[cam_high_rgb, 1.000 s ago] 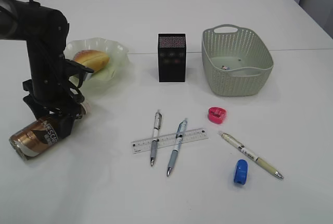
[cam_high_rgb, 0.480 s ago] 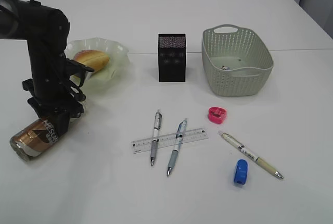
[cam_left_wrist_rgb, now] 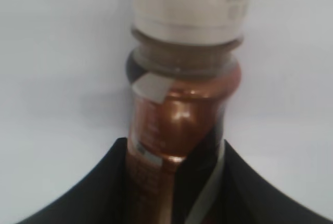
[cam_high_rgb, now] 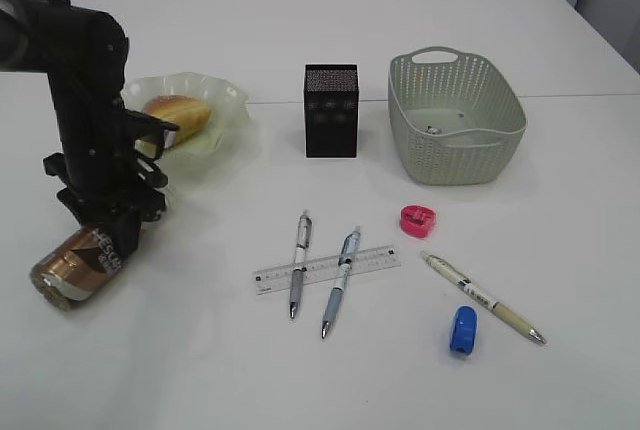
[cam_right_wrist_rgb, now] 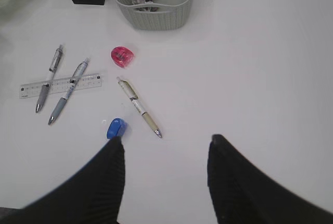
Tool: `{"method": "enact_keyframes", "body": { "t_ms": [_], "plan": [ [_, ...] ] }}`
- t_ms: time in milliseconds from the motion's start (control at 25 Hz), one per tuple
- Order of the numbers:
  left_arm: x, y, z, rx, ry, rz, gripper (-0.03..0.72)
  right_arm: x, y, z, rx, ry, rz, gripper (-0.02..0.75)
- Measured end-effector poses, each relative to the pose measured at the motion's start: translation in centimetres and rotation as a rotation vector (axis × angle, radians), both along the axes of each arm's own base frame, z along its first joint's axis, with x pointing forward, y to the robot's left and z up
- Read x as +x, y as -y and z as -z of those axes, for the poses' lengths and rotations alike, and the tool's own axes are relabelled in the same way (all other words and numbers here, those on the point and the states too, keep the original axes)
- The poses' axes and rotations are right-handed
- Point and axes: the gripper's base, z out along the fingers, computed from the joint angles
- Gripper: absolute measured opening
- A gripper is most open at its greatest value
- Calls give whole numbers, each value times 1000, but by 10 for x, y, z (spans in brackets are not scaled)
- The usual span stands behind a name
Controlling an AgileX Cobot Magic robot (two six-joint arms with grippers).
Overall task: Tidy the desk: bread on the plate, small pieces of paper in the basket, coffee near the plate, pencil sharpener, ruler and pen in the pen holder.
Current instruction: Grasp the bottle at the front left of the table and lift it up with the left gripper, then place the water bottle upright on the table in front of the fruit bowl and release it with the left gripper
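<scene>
One coffee (cam_high_rgb: 82, 262) — on its side, cap toward plate (cam_high_rgb: 225, 115).

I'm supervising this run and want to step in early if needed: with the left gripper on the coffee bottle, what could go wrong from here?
1. The left gripper grips the lying coffee bottle near its neck, far from the heavy end; on lifting, it might swing or slip out.
2. The plate with the bread sits right beside the arm, so moving the bottle there could bump the wavy rim.
3. Being round, a dropped bottle could roll across the desk.
</scene>
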Motion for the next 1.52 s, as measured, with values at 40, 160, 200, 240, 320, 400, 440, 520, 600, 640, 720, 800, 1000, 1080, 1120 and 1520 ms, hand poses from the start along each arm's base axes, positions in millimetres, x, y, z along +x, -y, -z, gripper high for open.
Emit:
{"method": "enact_keyframes", "body": {
  "t_ms": [40,160,200,240,320,400,440,520,600,640,720,800,1000,1080,1120,1520],
  "plan": [
    [0,1,-2,-19,3,-18,311,0,0,0,-2,0,1,414],
    [-1,-1,-17,-72,32,-77,311,0,0,0,-2,0,1,414],
    [-1,-2,-25,-93,46,-96,311,0,0,0,-2,0,1,414],
    [-1,-4,-33,-116,60,-116,310,0,0,0,-2,0,1,414],
    [-1,-9,-48,-158,85,-159,309,0,0,0,-2,0,1,414],
    [-3,-12,-61,-191,108,-184,308,0,0,0,-2,0,1,414],
    [-4,-15,-68,-201,123,-194,308,0,0,0,-2,0,1,414],
    [-9,-18,-83,-212,150,-209,308,0,0,0,-2,0,1,414],
    [-21,-21,-92,-213,154,-211,308,0,0,0,-4,1,2,414],
    [-30,-22,-96,-214,154,-211,308,0,0,0,-3,1,2,414],
    [-49,-27,-101,-219,174,-218,308,0,0,0,-3,1,2,414],
    [-69,-31,-110,-238,255,-223,308,0,0,0,-5,1,0,414],
    [-121,-44,-120,-309,564,-234,308,0,0,0,-5,1,0,414],
    [-137,-48,-128,-354,742,-239,308,0,0,0,-5,1,0,414],
    [-143,-50,-130,-375,829,-241,308,0,0,0,-5,1,0,414],
    [-144,-64,-113,-495,1420,-363,308,0,0,0,-5,1,0,414]
  ]
}}
